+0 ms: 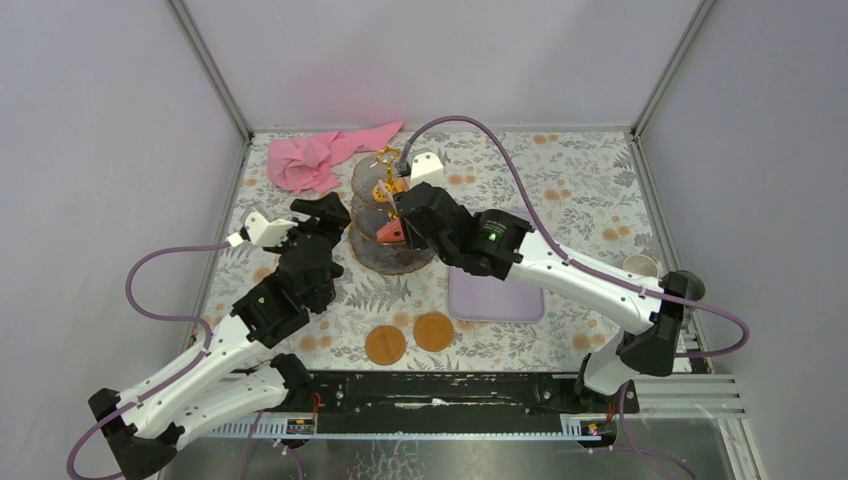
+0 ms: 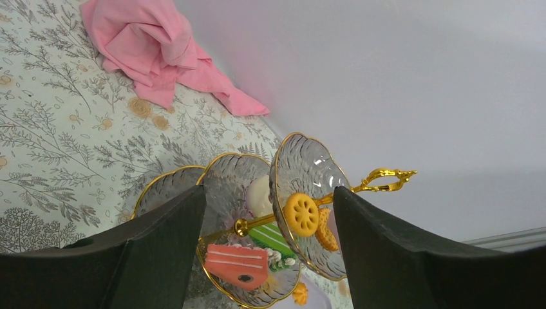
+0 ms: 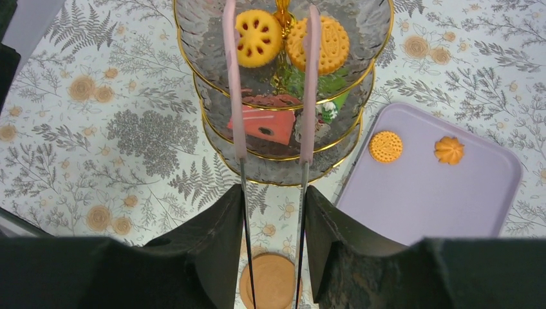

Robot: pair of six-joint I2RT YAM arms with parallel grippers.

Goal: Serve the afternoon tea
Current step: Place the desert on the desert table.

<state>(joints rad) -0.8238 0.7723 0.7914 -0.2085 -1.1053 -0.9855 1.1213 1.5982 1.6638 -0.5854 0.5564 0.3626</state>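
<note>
While top tier [image 3: 206, 45] holds two biscuits [image 3: 257, 37], tray [image 3: 425, 206] holds two.

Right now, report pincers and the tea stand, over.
Left pincer open, empty, facing stand. Right pincer shut on tongs, tips over top tier. Two pastries on lilac tray. No obstruction.

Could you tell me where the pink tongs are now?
In the right wrist view, the right pincer holds the pink tongs, tips over the top tier of the stand.

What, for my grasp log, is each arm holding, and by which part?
The right gripper holds the pink tongs by their dark rear ends, pink arms reaching over the glass stand. The left gripper holds nothing, jaws open.
</note>
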